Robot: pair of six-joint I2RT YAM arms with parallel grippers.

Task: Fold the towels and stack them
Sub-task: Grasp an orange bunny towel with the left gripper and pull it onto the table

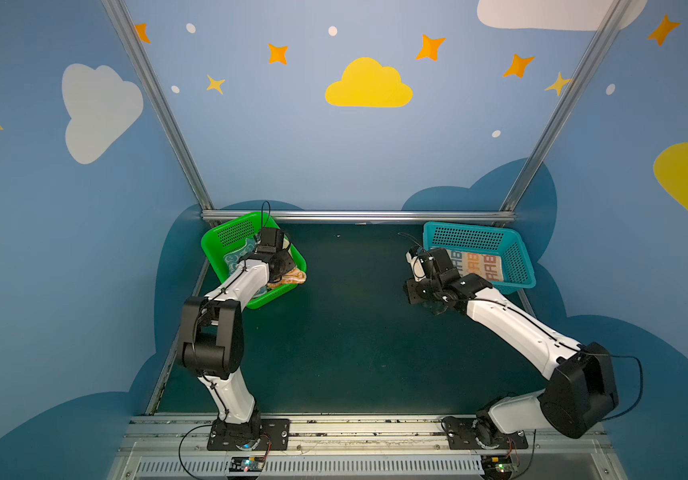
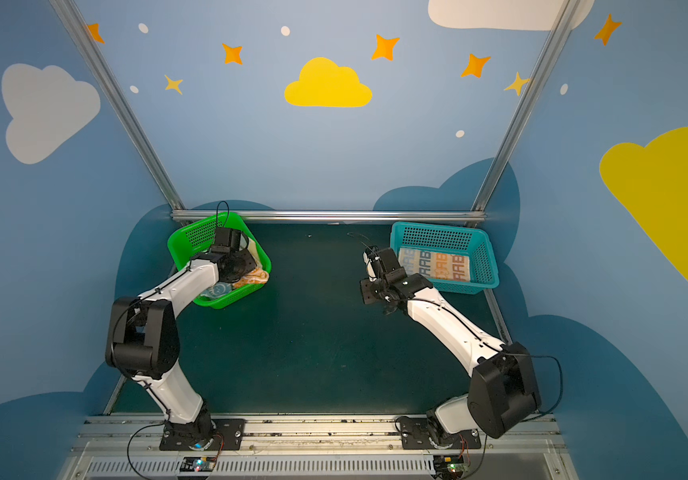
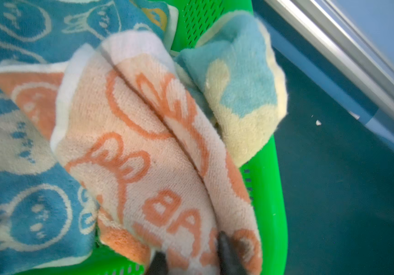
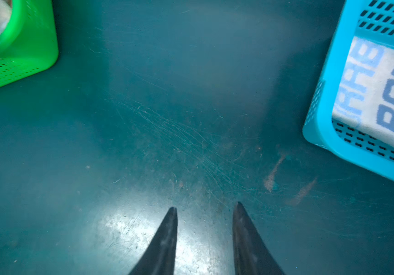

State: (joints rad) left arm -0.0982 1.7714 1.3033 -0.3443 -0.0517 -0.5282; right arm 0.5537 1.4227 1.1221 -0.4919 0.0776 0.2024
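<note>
Towels are mostly not folded yet. The left gripper (image 3: 191, 258) is closing its fingers (image 3: 225, 252) around a ridge of the orange towel (image 3: 143, 147), which lies crumpled with a blue towel (image 3: 24, 209) and a pale yellow towel (image 3: 239, 83) in the green basket (image 3: 269, 190) at the far left corner of the table (image 1: 355, 332). The right gripper (image 4: 206, 206) hangs empty, fingers apart, above the bare table. One folded towel (image 1: 479, 266) lies flat in the teal basket (image 1: 458, 232) at the far right corner. I judge the stack is only begun.

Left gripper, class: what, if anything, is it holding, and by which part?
The left gripper holds nothing yet; it is closing on the orange towel, around a bunched fold beside its lettering, in the green basket.
</note>
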